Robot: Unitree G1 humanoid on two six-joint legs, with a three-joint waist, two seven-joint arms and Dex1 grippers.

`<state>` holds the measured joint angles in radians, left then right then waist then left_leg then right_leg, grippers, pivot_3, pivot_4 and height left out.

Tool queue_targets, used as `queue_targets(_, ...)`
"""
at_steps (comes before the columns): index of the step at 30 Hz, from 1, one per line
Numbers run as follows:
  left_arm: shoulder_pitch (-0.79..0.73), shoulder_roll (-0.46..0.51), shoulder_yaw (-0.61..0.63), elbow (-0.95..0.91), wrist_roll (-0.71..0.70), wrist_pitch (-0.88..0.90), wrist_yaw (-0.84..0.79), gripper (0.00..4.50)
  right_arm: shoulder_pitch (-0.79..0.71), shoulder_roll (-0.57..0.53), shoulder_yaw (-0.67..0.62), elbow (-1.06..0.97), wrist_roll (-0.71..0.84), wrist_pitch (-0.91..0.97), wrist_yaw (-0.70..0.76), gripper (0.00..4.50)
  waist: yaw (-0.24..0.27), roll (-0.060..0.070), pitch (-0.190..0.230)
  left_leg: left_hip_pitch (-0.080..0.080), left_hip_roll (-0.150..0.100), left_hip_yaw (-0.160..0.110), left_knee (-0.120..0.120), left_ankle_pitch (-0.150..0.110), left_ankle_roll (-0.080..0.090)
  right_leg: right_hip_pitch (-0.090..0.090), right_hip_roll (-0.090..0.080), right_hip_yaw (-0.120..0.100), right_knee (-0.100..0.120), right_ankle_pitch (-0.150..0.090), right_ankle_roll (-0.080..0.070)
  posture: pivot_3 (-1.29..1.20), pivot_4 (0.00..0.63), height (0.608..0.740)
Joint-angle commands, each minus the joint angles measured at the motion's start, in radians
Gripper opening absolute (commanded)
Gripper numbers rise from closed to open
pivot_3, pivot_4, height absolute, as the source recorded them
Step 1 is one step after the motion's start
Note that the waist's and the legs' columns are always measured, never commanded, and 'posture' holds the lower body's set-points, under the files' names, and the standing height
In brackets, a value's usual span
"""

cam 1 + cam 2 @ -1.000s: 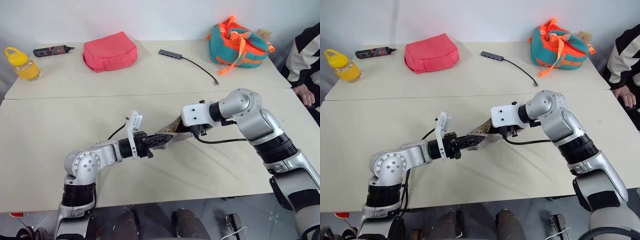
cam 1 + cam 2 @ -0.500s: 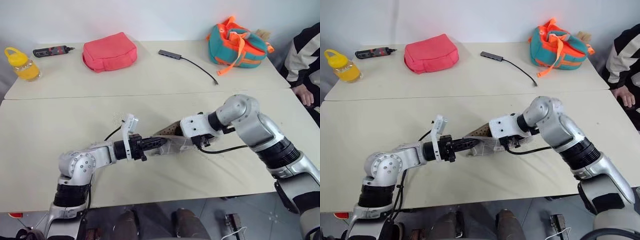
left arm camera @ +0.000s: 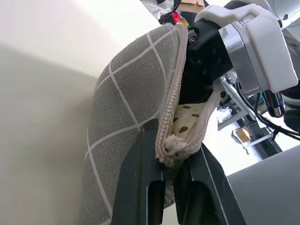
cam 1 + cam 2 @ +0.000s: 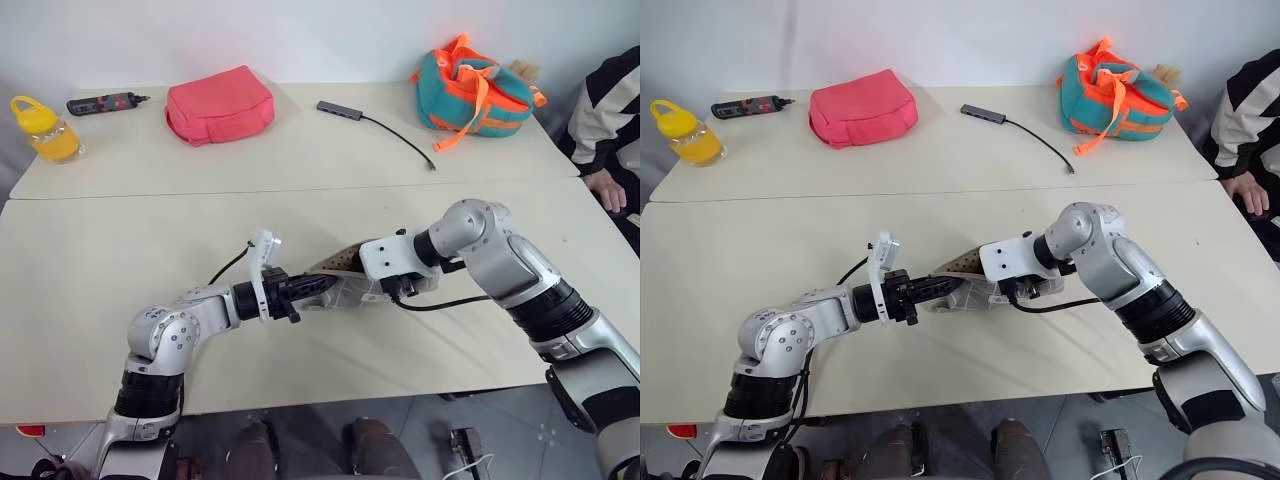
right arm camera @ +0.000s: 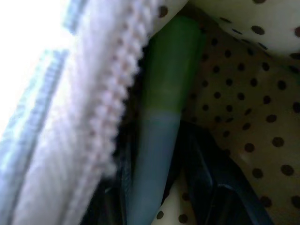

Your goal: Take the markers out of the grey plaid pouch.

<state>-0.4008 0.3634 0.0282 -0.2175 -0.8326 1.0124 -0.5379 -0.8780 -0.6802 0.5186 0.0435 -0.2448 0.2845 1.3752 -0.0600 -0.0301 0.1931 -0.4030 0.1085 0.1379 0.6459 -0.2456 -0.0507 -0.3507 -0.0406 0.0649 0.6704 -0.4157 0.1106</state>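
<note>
We see two silver-grey metallic robot arms with rounded joint housings and ribbed black bands between their segments. The left arm's round elbow housing (image 4: 170,335) bears a ring of small screws. Each wrist carries a white boxy camera mount; a thin black cable (image 4: 445,303) loops from the right one (image 4: 385,258). The left gripper (image 3: 171,180) has two glossy black tapered fingers. At the edge, a person's black-and-white striped sleeve (image 4: 603,110).

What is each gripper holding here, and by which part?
Left gripper pinches the grey plaid pouch by its zipper end. Right gripper reaches inside, around the green marker; grip unconfirmed.
</note>
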Motion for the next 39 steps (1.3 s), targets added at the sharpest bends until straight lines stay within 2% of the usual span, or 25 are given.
queue_targets(1, 0.003, 0.002, 0.021, -0.004, 0.013, -0.016, 0.01, 0.0, 0.025, 0.008, 0.013, 0.009, -0.008, 0.022, 0.007, 0.66, 0.0, 0.0, 0.0, 0.001, 0.0, 0.0, 0.0, 0.0, 0.0, 0.001, 0.0, 0.0, 0.0, 0.0, 0.0, 0.0, 0.15, 0.74)
queue_targets(2, 0.003, 0.002, 0.022, -0.004, 0.012, -0.015, 0.012, 0.0, 0.02, 0.008, 0.005, 0.003, -0.004, 0.026, 0.01, 0.46, 0.0, 0.0, 0.0, 0.002, 0.0, 0.0, 0.0, 0.0, 0.0, 0.004, 0.0, -0.001, -0.002, 0.0, 0.0, 0.0, 0.15, 0.74)
queue_targets(5, 0.003, 0.002, 0.024, -0.003, 0.011, -0.012, 0.015, 0.0, 0.001, 0.007, -0.027, -0.023, 0.022, 0.038, 0.02, 0.46, 0.0, 0.0, 0.0, 0.005, 0.0, 0.0, -0.001, 0.0, 0.0, 0.009, 0.0, -0.003, -0.007, 0.0, 0.0, 0.0, 0.15, 0.74)
queue_targets(13, -0.001, 0.001, 0.029, 0.001, 0.024, -0.027, 0.026, 0.0, -0.046, -0.019, -0.118, -0.09, 0.118, 0.105, 0.055, 0.46, 0.003, 0.0, 0.0, 0.005, 0.0, -0.001, -0.001, -0.001, 0.0, 0.009, 0.0, -0.002, -0.008, 0.0, 0.0, 0.0, 0.15, 0.74)
queue_targets(23, 0.011, 0.009, 0.01, -0.022, 0.032, -0.037, 0.002, 0.0, -0.058, -0.014, -0.195, -0.008, 0.174, 0.125, -0.034, 0.46, 0.004, 0.0, 0.0, 0.004, 0.0, 0.0, -0.003, -0.002, 0.001, 0.009, 0.0, -0.002, -0.01, 0.0, 0.0, 0.0, 0.15, 0.74)
queue_targets(33, -0.04, -0.033, 0.04, 0.007, 0.065, -0.099, 0.055, 0.0, -0.091, 0.126, -0.334, -0.108, 0.431, 0.28, -0.102, 0.46, 0.004, 0.0, 0.0, 0.002, 0.0, -0.003, -0.003, -0.002, 0.001, 0.007, 0.0, -0.003, -0.01, 0.0, 0.0, 0.0, 0.15, 0.74)
queue_targets(36, -0.048, -0.005, 0.053, 0.007, 0.074, -0.099, 0.046, 0.0, -0.113, 0.186, -0.398, -0.091, 0.485, 0.276, -0.187, 0.46, 0.003, 0.0, 0.0, 0.001, 0.0, -0.004, -0.003, -0.002, 0.001, 0.006, 0.0, -0.004, -0.009, 0.0, 0.001, 0.0, 0.15, 0.74)
queue_targets(39, -0.052, 0.028, 0.072, 0.006, 0.07, -0.094, 0.036, 0.0, -0.141, 0.197, -0.436, -0.04, 0.485, 0.24, -0.252, 0.46, 0.003, 0.0, 0.0, 0.0, 0.0, -0.004, -0.003, -0.002, 0.001, 0.005, 0.0, -0.004, -0.009, 0.0, 0.001, 0.0, 0.15, 0.74)
